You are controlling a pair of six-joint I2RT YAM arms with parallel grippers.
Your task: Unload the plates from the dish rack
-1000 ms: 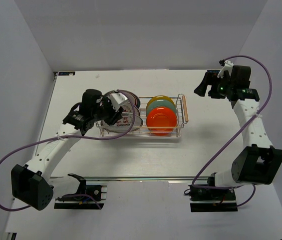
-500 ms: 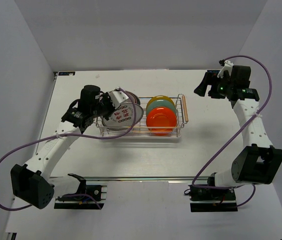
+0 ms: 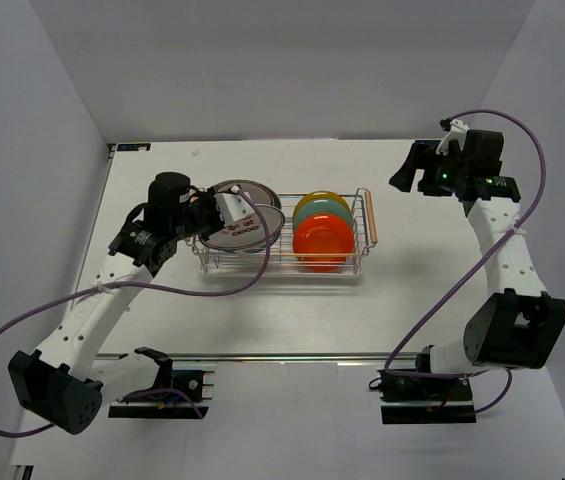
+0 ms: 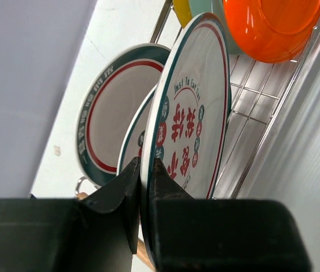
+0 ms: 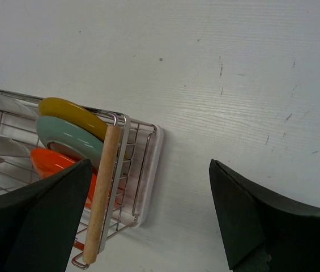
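My left gripper [image 3: 219, 213] is shut on the rim of a white plate with red marks and a dark rim [image 3: 247, 230], holding it tilted over the left end of the dish rack [image 3: 362, 262]. In the left wrist view the fingers [image 4: 127, 190] pinch this plate [image 4: 193, 107] at its edge. A second printed plate [image 4: 111, 113] stands behind it, and another white rim shows between them. The orange plate [image 3: 324, 243], teal plate [image 3: 330, 212] and yellow plate [image 3: 315, 199] stand at the rack's right end. My right gripper [image 3: 409, 172] is open and empty, high beyond the rack's right end.
The rack's right wooden handle [image 5: 103, 192] shows in the right wrist view, with the yellow, teal and orange plates behind it. White tabletop [image 3: 292, 310] lies in front of the rack. Grey walls enclose the table on three sides.
My left arm has risen with the printed plate in its grip, and the plate has tipped flatter above the rack's left end. The right arm has not moved.
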